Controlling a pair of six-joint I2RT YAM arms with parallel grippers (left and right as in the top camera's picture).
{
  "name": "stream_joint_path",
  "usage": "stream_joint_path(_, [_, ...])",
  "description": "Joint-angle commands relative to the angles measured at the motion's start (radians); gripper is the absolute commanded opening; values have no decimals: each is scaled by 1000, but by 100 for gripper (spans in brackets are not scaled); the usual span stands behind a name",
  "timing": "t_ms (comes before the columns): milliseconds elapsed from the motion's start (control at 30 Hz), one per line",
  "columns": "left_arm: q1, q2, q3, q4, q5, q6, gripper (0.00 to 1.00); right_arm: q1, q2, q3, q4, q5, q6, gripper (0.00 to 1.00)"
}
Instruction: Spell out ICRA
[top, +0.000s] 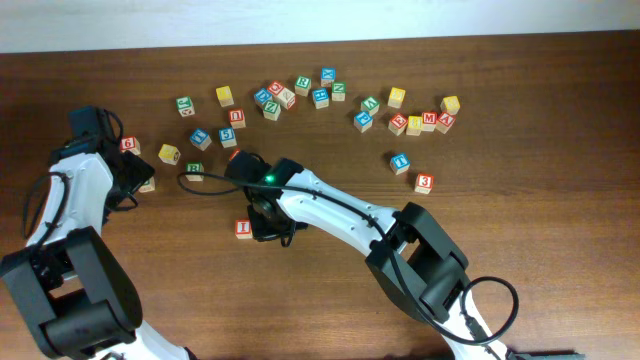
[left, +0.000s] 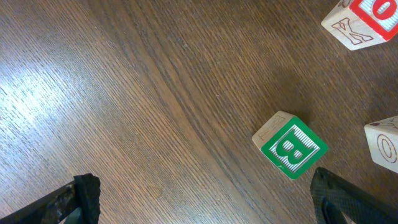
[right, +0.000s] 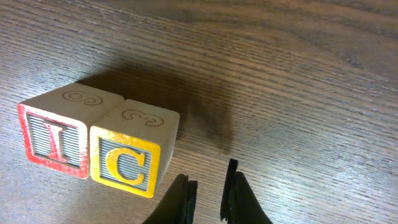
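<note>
Dark wood table (top: 560, 200) carries the I cube (right: 55, 140) and C cube (right: 127, 163) touching side by side, the right gripper (right: 209, 185) clenched empty just beside them, the left gripper (left: 205, 190) spread wide.

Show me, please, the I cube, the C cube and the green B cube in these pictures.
I cube (right: 57, 142): right wrist view, on its red-framed letter face.
C cube (right: 127, 165): right wrist view, on its yellow-framed letter face.
green B cube (left: 292, 148): left wrist view, on its green lettered face.
</note>
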Motion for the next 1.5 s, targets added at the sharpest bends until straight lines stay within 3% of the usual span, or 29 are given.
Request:
stream_joint_path(0, [2, -22, -4, -1, -3, -3, 99, 11, -37, -4, 3, -12, 5, 10])
stream_joint_path(1167, [2, -22, -4, -1, -3, -3, 99, 11, -37, -4, 29, -30, 12, 10])
stream_joint_path(1467, [2, -22, -4, -1, -3, -3, 99, 9, -37, -4, -28, 92, 5, 11])
